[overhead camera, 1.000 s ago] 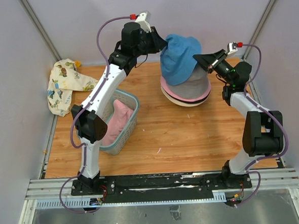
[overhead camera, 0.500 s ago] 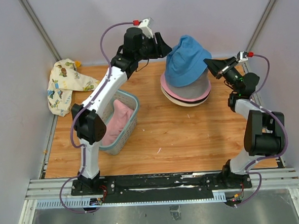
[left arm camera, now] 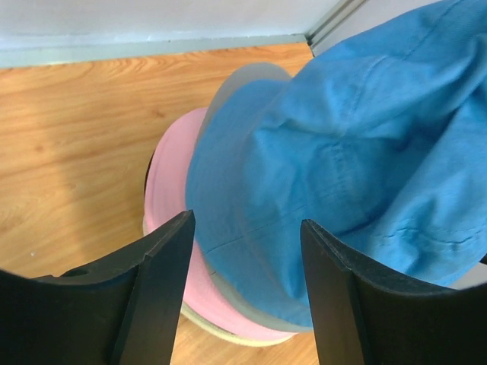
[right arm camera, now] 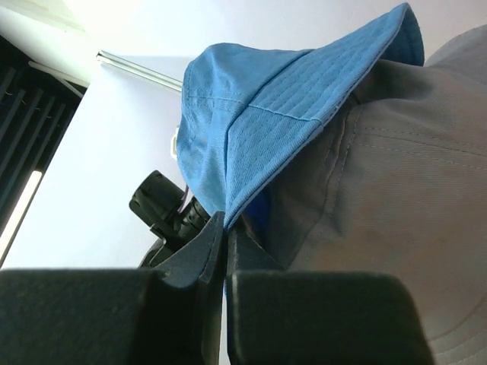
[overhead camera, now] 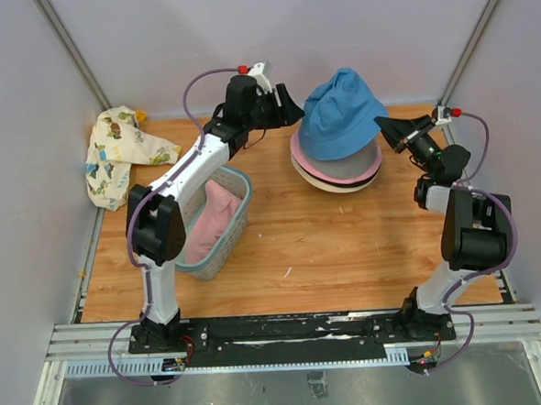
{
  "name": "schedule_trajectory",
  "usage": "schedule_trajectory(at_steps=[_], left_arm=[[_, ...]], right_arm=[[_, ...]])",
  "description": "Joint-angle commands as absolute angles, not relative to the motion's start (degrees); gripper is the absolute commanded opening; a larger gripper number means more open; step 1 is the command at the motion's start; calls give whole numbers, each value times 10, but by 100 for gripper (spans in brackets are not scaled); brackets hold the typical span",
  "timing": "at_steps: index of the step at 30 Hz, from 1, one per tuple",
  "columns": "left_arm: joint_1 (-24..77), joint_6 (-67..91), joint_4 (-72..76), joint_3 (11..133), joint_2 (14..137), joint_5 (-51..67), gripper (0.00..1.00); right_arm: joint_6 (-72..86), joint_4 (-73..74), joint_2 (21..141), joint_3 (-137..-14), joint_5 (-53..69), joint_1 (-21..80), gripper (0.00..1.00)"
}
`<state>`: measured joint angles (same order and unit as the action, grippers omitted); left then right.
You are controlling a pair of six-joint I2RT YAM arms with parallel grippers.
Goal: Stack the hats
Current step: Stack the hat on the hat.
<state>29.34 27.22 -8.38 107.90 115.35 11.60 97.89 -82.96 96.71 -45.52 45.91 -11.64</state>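
A blue hat sits on top of a stack of hats at the back of the table: grey, pink and cream. My left gripper hovers open just left of the stack, with nothing between its fingers. The left wrist view looks between them onto the blue hat, the pink hat and the grey brim. My right gripper is shut on the blue hat's right brim, with the pinch beside the grey hat.
A blue-grey mesh basket stands at the left-centre with a pink fabric piece inside. A cream cloth with cartoon prints lies at the far left edge. Walls close in behind and to the right of the stack.
My left gripper has opened, let go of the blue hat and moved down. The blue hat has settled lower over the stack. My right gripper has shifted right, still pinching the brim.
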Motion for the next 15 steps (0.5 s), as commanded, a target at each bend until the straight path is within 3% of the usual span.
schedule_trajectory(at_steps=[1,15], left_arm=[[270,322,22,1016,1109,147,63],[258,367,99,964,1125,199,68]], right_arm=[[976,-887,963,-442,477,-133,1],[934,-889,977,-379,482,-145,1]])
